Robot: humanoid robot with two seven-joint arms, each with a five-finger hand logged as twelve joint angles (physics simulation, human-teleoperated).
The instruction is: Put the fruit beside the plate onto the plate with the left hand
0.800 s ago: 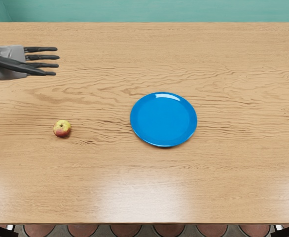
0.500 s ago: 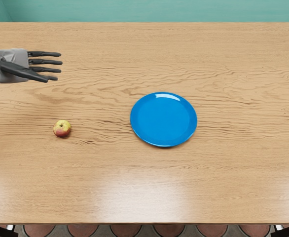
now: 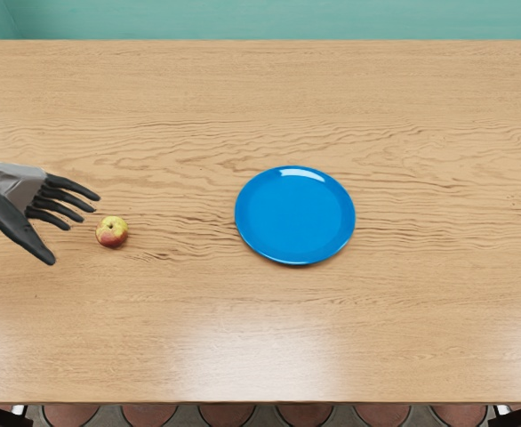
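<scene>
A small red-and-yellow apple (image 3: 111, 231) lies on the wooden table, well to the left of a round blue plate (image 3: 294, 214). The plate has nothing on it. My left hand (image 3: 60, 218) comes in from the left edge and hangs just left of the apple, a short gap away. Its fingers (image 3: 69, 189) are spread and point toward the apple, with the thumb (image 3: 22, 233) angled down and toward the front. It holds nothing. The right arm does not show.
The wooden table (image 3: 420, 311) fills the view, its front edge near the bottom. A teal wall runs along the far edge.
My left hand has dropped from the far left of the table toward the front, ending beside the apple. The apple and the plate have stayed put.
</scene>
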